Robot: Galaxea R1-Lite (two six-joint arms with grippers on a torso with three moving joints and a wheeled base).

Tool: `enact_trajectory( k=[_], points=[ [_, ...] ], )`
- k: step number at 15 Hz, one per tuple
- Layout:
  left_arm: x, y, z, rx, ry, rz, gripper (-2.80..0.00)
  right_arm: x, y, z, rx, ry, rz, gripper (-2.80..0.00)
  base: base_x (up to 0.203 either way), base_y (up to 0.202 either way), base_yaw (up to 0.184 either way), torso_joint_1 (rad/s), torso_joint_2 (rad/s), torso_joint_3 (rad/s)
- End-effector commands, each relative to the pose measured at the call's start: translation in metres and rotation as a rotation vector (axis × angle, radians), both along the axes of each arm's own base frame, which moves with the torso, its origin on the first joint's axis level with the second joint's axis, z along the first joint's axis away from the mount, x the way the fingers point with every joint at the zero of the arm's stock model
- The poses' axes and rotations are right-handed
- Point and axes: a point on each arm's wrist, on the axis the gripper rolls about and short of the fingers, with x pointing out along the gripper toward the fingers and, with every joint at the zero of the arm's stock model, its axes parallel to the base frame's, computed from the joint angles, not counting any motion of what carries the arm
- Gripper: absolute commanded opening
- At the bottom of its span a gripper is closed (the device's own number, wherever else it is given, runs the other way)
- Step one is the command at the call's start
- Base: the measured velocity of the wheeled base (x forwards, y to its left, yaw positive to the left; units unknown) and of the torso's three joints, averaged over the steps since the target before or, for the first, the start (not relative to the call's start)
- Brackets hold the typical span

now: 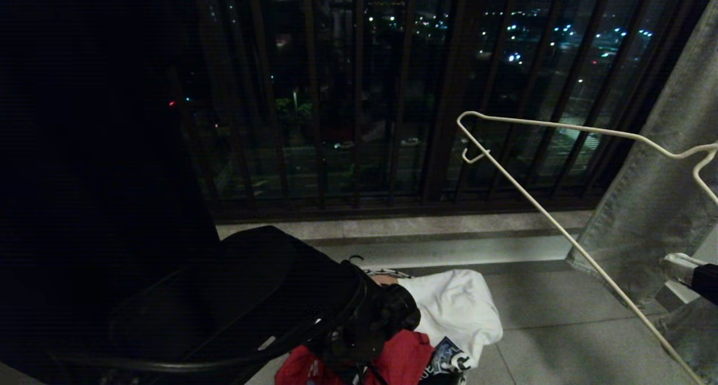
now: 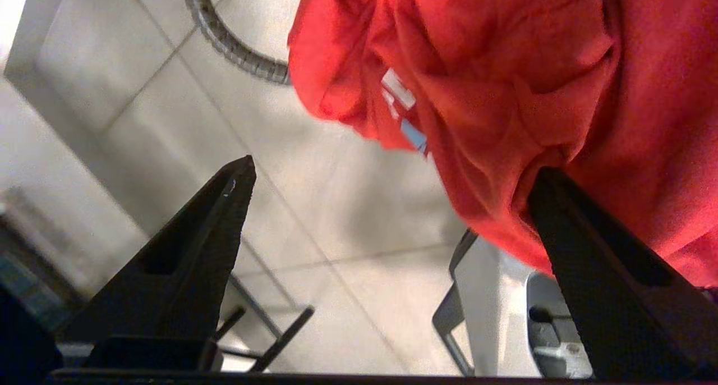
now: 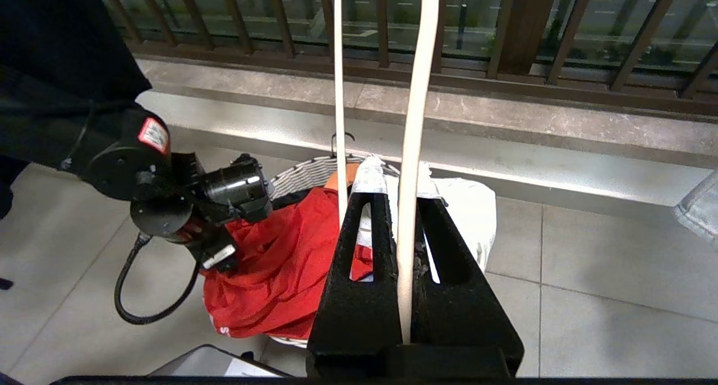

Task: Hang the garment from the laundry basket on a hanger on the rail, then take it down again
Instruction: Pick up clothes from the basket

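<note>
The red garment (image 3: 275, 261) is heaped in the laundry basket (image 3: 305, 174) and spills over its near rim; the head view shows it at the bottom (image 1: 406, 357). My left gripper (image 2: 392, 170) is open right at the garment (image 2: 505, 93): one finger presses into a fold at the cloth's edge, the other hangs over bare floor tiles. The basket's woven rim (image 2: 224, 42) curves behind. My right gripper (image 3: 399, 172) is shut on the thin white wire of the hanger (image 3: 415, 121), held up at the right (image 1: 561, 129). The rail is out of view.
A white T-shirt (image 1: 454, 306) lies over the basket's far side. Grey denim (image 1: 662, 177) hangs at the right. Dark window railing bars (image 1: 359, 93) stand behind a low stone step (image 1: 420, 228). Part of my base (image 2: 505, 306) sits under the left gripper.
</note>
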Motion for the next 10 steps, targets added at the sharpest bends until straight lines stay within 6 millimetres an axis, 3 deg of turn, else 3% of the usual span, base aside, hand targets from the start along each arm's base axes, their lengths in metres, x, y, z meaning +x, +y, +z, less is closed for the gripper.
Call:
enact_trajectory(
  k=[1, 8, 10],
  points=[
    [0.001, -0.001, -0.004, 0.009, 0.007, 0.001, 0.0, 0.001, 0.001, -0.001, -0.005, 0.004, -0.002, -2.8, 0.0, 0.0, 0.0, 0.0, 0.0, 0.0],
    [0.006, -0.008, -0.03, 0.037, 0.022, 0.006, 0.0, 0.0, 0.0, -0.002, -0.003, 0.002, -0.002, -2.8, 0.0, 0.0, 0.0, 0.0, 0.0, 0.0],
    [0.012, -0.014, -0.022, -0.006, -0.01, 0.022, 0.0, -0.001, -0.001, -0.002, -0.003, 0.0, -0.002, -2.8, 0.0, 0.0, 0.0, 0.0, 0.0, 0.0]
  ],
)
